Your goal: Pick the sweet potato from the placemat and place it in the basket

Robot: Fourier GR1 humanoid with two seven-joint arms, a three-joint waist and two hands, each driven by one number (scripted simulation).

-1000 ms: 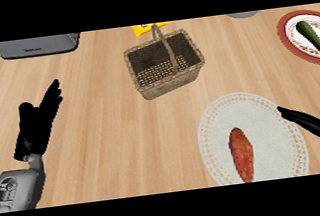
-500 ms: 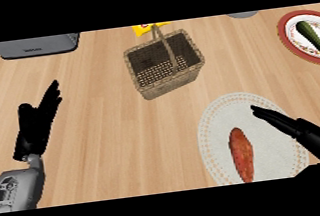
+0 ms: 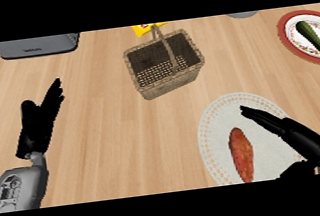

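Head view: sweet potato (image 3: 241,153) lies on placemat (image 3: 220,117), just left of right hand (image 3: 300,136) (fingers (image 3: 262,117) straight, holding nothing).

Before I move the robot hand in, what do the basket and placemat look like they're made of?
Basket: apparently woven wicker, matte tan; open mesh shows in its walls and floor. Placemat: probably woven fabric or straw, off-white and matte, with a dotted rim; the view leaves that open.
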